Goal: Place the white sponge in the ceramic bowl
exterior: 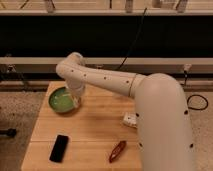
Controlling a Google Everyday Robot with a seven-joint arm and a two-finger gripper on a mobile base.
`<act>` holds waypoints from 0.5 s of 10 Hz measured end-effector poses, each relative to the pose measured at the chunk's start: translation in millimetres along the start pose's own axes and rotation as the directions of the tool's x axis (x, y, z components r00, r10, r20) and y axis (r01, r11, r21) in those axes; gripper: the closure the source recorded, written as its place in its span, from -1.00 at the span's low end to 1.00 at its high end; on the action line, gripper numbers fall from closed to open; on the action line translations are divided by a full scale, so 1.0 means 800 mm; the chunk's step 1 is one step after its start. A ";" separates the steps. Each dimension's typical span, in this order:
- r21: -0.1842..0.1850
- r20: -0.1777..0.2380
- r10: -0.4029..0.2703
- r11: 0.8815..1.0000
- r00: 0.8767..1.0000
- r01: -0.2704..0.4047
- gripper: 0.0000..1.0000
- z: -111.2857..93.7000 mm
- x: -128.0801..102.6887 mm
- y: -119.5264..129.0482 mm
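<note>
Camera view, the only one I have: the arm (110, 80) reaches from the right across the wooden table (95, 130) and bends down at its elbow over the far-left corner, where the ceramic bowl (61, 100) sits. The gripper (76, 100) is at the bowl's right rim, tucked under the wrist; I cannot tell its state from here. The white sponge isn't visible anywhere on the table, so my guess is it's either in the gripper or already in the bowl, hidden by the wrist; can't confirm either. Handling, by judgement: a sponge is light and soft, compresses under the pads, not fragile and not slippery, so pinch across the short sides at mid-length with moderate squeeze; it may cling to a pad on release. The bowl is glossy ceramic, hard, could slide or chip if I bump the rim. Elsewhere: small white block with dark spots (130, 120) by the right edge, red-brown object (117, 151) near the front edge, black phone (59, 148) at the front-left.
</note>
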 end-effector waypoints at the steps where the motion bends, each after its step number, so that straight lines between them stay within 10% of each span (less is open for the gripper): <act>1: 0.000 0.000 0.000 1.000 1.000 0.000 1.00 0.000 0.000 0.000; 5: 0.023 -0.005 -0.057 0.998 0.998 0.057 1.00 0.003 0.000 -0.037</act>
